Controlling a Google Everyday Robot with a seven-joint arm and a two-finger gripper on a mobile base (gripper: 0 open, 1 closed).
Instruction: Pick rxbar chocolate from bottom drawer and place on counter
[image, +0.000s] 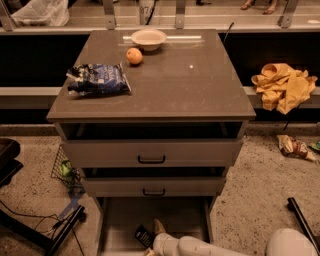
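The rxbar chocolate (143, 236), a small black bar with pale print, lies on the floor of the open bottom drawer (180, 215), near its front left. My gripper (156, 234) reaches down into that drawer from the bottom edge of the view and is right beside the bar, at its right side, touching or nearly touching it. The white arm (200, 246) runs off to the lower right. The counter (190, 85) is the grey-brown top of the cabinet.
On the counter lie a blue-and-white snack bag (97, 79), an orange (133, 55) and a white bowl (148, 38). The two upper drawers (151, 152) stand slightly open. A yellow cloth (282, 86) lies to the right, with cables and a black stand (60, 232) on the floor to the left.
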